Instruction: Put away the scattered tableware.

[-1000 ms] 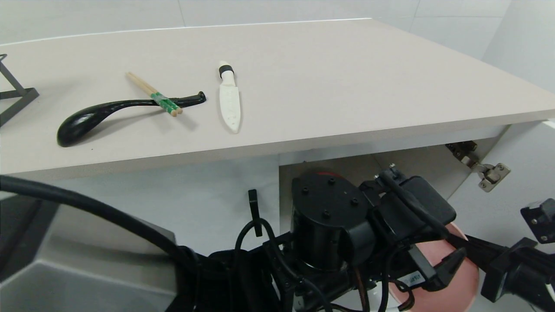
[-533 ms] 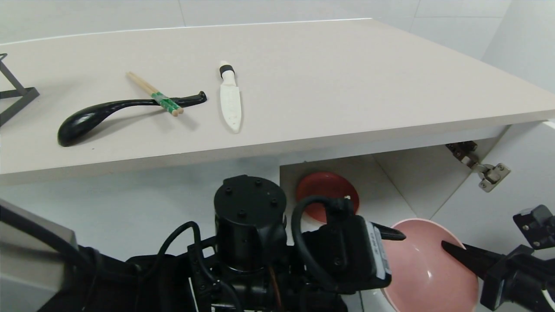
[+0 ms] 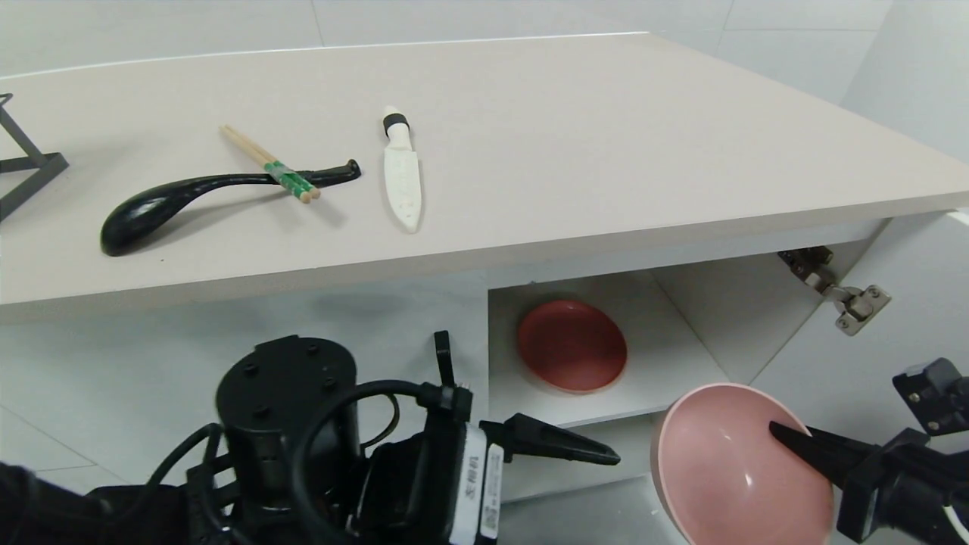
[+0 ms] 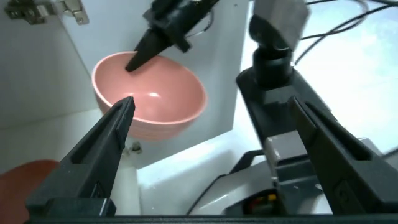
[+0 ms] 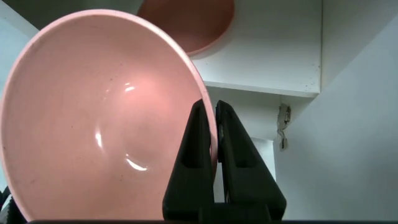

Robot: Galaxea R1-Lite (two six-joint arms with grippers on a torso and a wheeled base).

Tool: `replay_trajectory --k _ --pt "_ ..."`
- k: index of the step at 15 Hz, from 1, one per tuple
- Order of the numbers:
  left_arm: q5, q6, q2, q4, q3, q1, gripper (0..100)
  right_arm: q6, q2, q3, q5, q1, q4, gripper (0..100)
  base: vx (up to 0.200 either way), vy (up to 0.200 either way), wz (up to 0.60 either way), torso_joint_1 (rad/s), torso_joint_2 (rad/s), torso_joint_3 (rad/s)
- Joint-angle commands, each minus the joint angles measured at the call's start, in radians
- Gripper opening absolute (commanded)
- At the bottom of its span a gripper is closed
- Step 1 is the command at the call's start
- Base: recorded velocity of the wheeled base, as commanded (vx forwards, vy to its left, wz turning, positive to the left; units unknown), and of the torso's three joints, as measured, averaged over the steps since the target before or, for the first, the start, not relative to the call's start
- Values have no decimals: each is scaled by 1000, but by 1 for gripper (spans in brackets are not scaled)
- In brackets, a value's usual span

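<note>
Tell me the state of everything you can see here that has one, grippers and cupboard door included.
bowl, tilted, gripped by its rim, outside the cupboard.
right gripper, shut on the bowl.
left gripper, open, empty.
door, open.
plate, flat inside the cupboard.
ladle, lying on the counter.
chopsticks, lying across the ladle's handle.
knife, lying flat on the counter.

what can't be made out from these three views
Head view: the pink bowl's lower rim is cut off by the bottom edge; the right gripper's outer finger is hidden behind it.
Right wrist view: most of the red plate is hidden by the bowl and the top edge.
Head view: the dark rack is cut off by the left edge.
</note>
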Motion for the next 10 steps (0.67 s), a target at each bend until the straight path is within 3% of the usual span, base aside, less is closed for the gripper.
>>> replay_trajectory --k 1,7,10 --pt "2 -28 -122 -4 80 5 100 -5 86 -11 5 2 -50 0 0 0 0 0 0 0" --pt "3 -31 -165 -7 109 7 100 -33 507 -120 37 17 -363 0 0 0 0 0 0 0" --pt "3 -28 -188 -9 149 10 100 -10 652 -265 37 19 -451 0 0 0 0 0 0 0"
